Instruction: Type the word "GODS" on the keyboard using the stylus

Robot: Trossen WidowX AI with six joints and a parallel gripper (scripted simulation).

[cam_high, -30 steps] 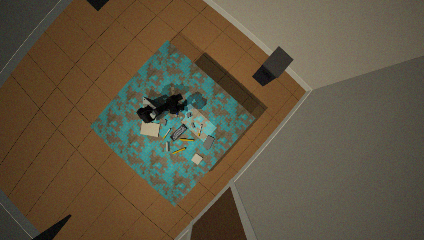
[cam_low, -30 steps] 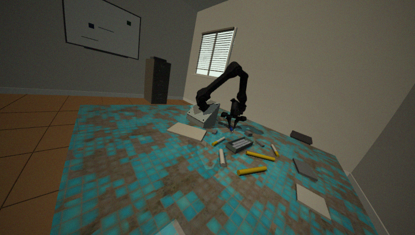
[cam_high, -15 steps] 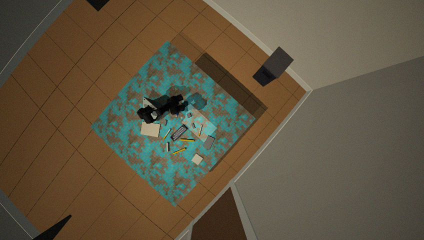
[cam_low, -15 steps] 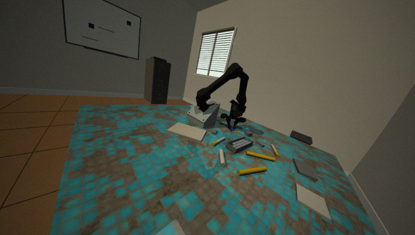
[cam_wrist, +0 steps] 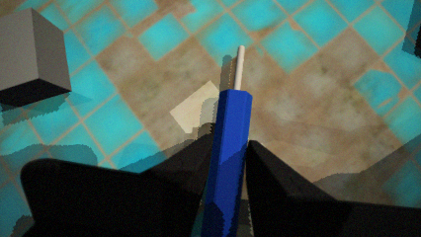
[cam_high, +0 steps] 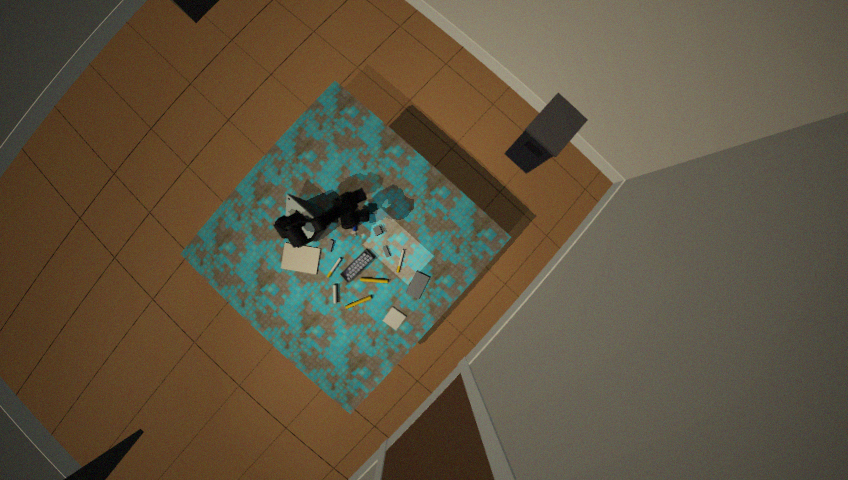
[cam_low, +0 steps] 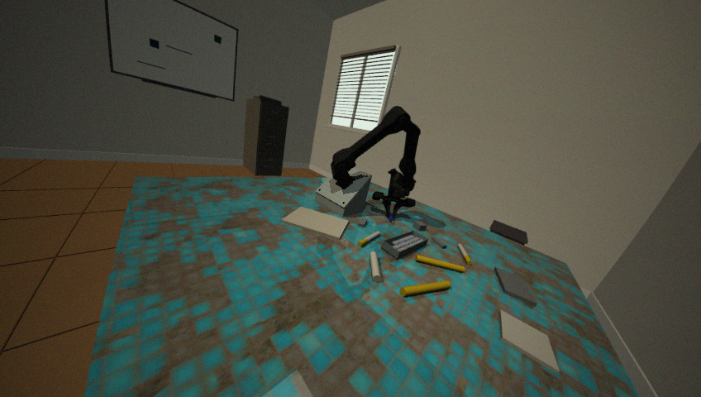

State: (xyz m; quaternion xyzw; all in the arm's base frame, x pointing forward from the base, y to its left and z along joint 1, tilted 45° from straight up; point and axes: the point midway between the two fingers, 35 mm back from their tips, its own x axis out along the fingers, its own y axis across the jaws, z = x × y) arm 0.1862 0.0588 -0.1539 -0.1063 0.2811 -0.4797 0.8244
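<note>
The blue stylus (cam_wrist: 232, 128) (cam_low: 391, 217) (cam_high: 355, 228) has a thin pale tip, which points to the top of the wrist view. My gripper (cam_wrist: 229, 145) (cam_low: 391, 216) is shut on the stylus, with one finger against each side of its blue body, low over the desk. The keyboard (cam_high: 358, 265) (cam_low: 405, 244) is a small dark tray with rows of light grey keys. It lies in front of the gripper in the exterior view, apart from the stylus. Its letters are too small to read. The wrist view does not show the keys.
A grey block (cam_wrist: 49, 56) (cam_high: 379, 230) (cam_low: 419, 225) lies near the gripper. Around the keyboard lie two yellow sticks (cam_low: 439, 263) (cam_low: 425, 289), a white cylinder (cam_low: 375, 266) and white-and-yellow sticks (cam_low: 369, 239) (cam_low: 464, 254). A beige slab (cam_high: 300, 258) (cam_low: 316, 222) lies by the arm's base.
</note>
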